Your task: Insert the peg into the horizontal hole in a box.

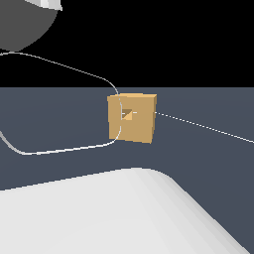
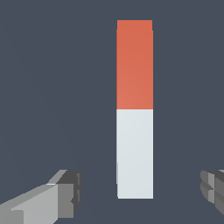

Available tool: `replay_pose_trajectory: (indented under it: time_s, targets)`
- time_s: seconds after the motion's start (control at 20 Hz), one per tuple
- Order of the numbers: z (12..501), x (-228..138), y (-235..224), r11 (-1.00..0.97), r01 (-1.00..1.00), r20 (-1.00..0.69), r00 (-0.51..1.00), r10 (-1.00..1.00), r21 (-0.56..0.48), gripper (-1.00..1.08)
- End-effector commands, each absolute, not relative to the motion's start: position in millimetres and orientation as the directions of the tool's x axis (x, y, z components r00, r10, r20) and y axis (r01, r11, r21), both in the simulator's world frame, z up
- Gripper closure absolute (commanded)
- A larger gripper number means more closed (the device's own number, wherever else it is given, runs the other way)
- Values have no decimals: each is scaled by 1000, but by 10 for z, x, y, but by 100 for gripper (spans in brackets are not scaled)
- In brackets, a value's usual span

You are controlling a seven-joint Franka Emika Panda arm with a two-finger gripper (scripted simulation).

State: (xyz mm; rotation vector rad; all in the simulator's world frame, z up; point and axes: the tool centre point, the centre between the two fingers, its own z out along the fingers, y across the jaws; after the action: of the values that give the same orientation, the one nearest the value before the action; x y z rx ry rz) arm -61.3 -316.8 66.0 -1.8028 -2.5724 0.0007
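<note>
Orange-and-white peg (image 2: 134,109) lies free between the wide-open, empty gripper (image 2: 140,192) fingers, lined up for grasping; box (image 1: 132,118) waits apart.

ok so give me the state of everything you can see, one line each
peg: lying flat on the floor, not gripped.
gripper: open, fingers either side of the peg's white end, not touching it.
box: resting on the floor.
hole: empty, no peg in it.

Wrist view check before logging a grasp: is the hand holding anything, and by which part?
Nothing is held. The hand is open, its fingers apart on either side of the peg, near its pale end.
</note>
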Motion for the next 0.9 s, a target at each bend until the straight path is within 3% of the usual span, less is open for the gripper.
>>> replay_pose_trajectory:
  time_s: [0.0, 0.85]
  targets:
    - [660, -600, -3171, 344, 939, 0, -344, 939, 0, -92]
    - [163, -606, -3170, 343, 939, 0, -343, 939, 0, -92]
